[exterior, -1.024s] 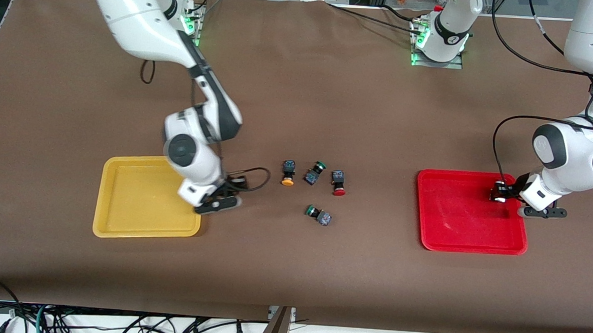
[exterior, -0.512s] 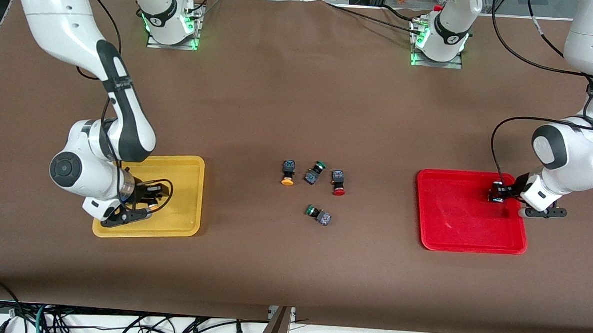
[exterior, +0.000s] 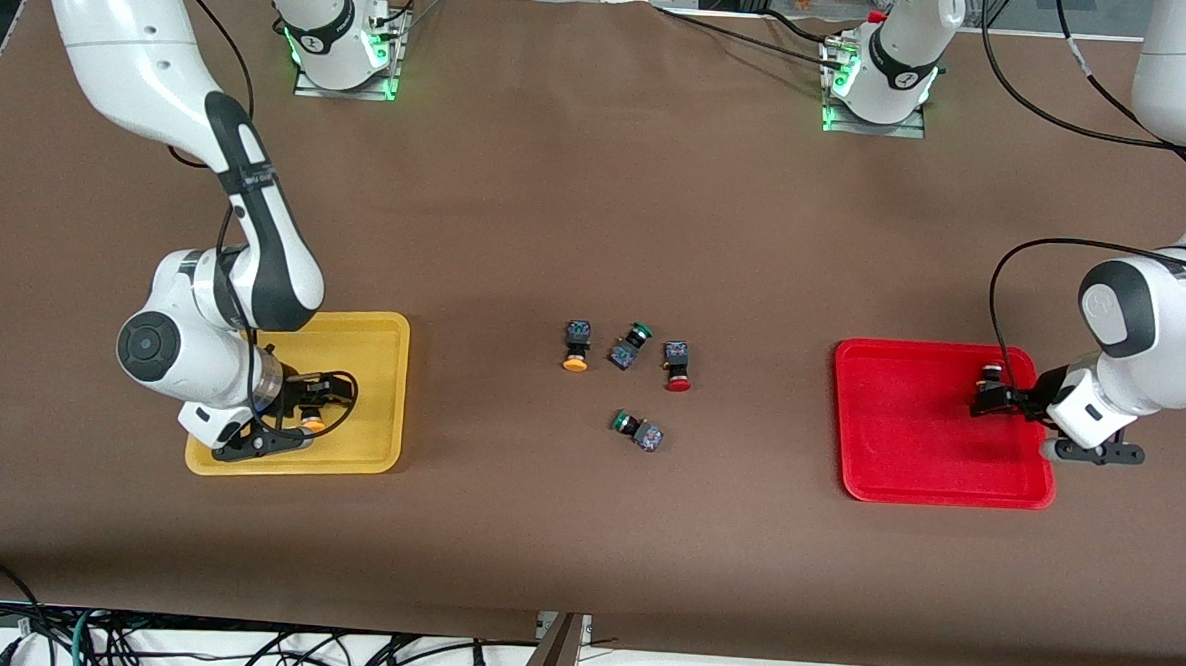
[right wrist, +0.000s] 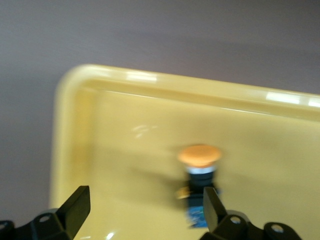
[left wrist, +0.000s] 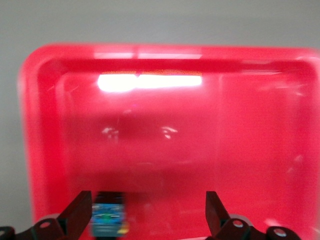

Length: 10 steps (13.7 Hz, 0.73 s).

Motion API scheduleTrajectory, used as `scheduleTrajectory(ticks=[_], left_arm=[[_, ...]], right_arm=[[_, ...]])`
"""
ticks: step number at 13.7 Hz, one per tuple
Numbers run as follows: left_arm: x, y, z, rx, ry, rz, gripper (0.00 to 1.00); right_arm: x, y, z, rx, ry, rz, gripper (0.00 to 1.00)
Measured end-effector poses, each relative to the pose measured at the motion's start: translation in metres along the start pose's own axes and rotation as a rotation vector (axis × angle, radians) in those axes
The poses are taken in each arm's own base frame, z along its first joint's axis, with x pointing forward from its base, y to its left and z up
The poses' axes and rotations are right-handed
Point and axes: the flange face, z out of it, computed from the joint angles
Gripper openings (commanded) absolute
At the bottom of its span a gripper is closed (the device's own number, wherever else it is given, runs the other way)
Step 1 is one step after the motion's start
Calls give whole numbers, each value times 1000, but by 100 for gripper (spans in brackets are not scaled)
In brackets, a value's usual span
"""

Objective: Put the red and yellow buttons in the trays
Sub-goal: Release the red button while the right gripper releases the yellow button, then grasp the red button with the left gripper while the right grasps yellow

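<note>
Two buttons are lying in trays; two are waiting.

We are holding the right gripper [exterior: 322, 401] spread over the yellow tray [exterior: 373, 338], orange-capped button [right wrist: 198, 172] released inside. The left gripper [exterior: 993, 399] is gaping over the red tray [exterior: 899, 426], a blue-based button [left wrist: 108, 216] beneath it. Remaining: the yellow button [exterior: 576, 344] and red button [exterior: 678, 366] mid-table. No writing is reading clearly.

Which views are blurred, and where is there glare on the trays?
Front view: sharp, evenly lit. Left wrist view: blurred, white glare on the red tray, with a button smeared beside the open left gripper. Right wrist view: softly blurred, faint highlights along the yellow tray rim; the yellow button is out of focus.
</note>
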Motion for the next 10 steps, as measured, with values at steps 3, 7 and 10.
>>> scheduleTrajectory(ticks=[3, 7, 10], left_arm=[[16, 119, -12, -2, -12, 70, 100], [-2, 263, 10, 7, -42, 73, 100], [-21, 329, 40, 15, -52, 72, 100]], right_arm=[[2, -109, -22, 7, 4, 107, 100], [-26, -237, 13, 12, 5, 299, 100], [-36, -276, 44, 31, 22, 359, 100]])
